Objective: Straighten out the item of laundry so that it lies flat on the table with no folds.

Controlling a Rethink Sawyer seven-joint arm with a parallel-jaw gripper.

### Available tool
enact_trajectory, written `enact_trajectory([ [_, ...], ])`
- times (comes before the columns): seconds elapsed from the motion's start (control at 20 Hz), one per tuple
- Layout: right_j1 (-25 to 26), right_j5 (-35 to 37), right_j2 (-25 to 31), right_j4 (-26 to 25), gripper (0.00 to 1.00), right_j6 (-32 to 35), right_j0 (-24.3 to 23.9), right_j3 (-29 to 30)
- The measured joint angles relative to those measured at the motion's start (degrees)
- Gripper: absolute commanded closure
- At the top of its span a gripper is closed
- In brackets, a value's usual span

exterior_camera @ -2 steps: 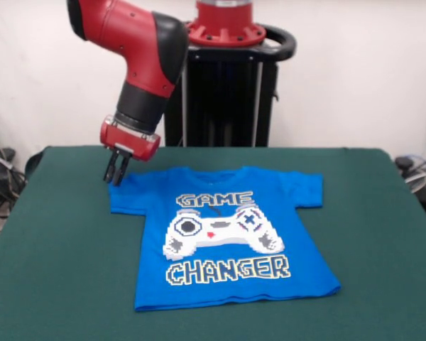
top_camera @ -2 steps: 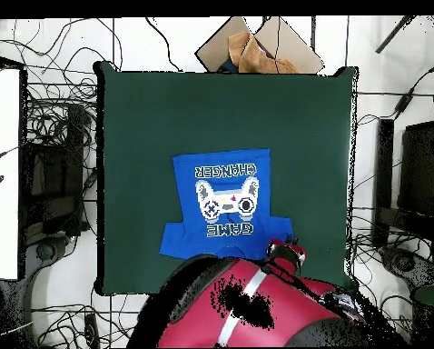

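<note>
The item of laundry (exterior_camera @ -2 steps: 224,238) is a bright blue T-shirt with a game controller print and the words "GAME CHANGER". It lies spread print-up on the dark green table (exterior_camera @ -2 steps: 57,249), hem toward the near edge. Its left sleeve lies spread out; so does the right sleeve. My gripper (exterior_camera @ -2 steps: 116,172) hangs just above the left sleeve's outer corner, fingers close together and nothing seen between them. From above, the shirt (top_camera @ -2 steps: 225,204) lies in the middle of the table (top_camera @ -2 steps: 139,136), and the gripper (top_camera @ -2 steps: 287,252) shows at the arm's edge beside one sleeve.
A cardboard box (top_camera @ -2 steps: 257,45) sits beyond the table's far edge in the overhead view. Cables and equipment surround the table on all sides. The red arm (top_camera @ -2 steps: 248,309) covers the table's lower edge there.
</note>
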Motion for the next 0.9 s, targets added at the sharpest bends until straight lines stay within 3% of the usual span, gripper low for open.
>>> enact_trajectory([
  [0.55,-1.66,3.5,4.0,-3.35,1.0,0.0,-3.78,-0.01],
  [0.9,-1.62,4.14,4.58,-3.3,1.0,0.0,-3.54,-0.03],
])
